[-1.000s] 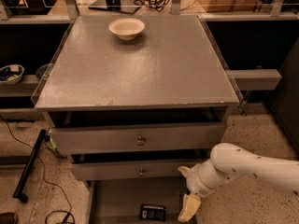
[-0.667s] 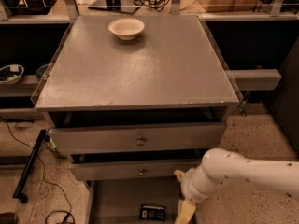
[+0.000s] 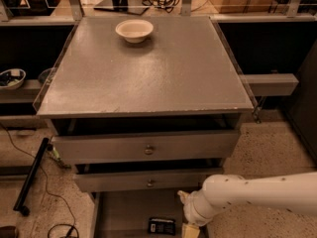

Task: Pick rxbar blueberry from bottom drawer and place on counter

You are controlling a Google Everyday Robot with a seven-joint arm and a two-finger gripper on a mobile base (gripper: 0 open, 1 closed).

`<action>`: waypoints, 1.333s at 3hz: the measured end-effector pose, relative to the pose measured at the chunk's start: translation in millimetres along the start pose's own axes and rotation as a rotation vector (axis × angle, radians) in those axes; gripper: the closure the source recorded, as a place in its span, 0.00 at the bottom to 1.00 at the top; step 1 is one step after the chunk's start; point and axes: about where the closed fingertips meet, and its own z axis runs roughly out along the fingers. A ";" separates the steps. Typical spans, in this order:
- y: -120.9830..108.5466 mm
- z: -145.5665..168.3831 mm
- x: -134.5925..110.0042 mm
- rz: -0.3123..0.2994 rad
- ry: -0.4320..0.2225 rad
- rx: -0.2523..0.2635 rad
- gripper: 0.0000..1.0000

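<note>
Cut off: the bottom drawer (image 3: 124,214) runs out of the frame at the lower edge, so only its rear floor and left wall show.
Hidden: the white arm (image 3: 257,195) comes in from the right and covers the drawer's right side.
Gripper: the gripper (image 3: 190,229) is down in the bottom drawer at the lower edge, and two pale fingers show, spread apart. Open or closed? Open.
Bar: the bar (image 3: 162,226) is small, dark, flat and rectangular with pale label marks that are too small to read.
Bar position: it lies flat on the drawer floor, just left of the gripper. Whether they touch is unclear.
Worktop: the grey worktop (image 3: 148,78) carries one white bowl (image 3: 134,30) near its back edge.
</note>
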 end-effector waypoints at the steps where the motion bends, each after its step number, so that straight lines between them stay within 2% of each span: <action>1: -4.2 50.9 10.4 0.039 0.007 -0.056 0.00; 2: -4.2 50.9 10.4 0.039 0.007 -0.056 0.00; 4: -8.8 82.2 19.2 0.053 -0.026 -0.081 0.00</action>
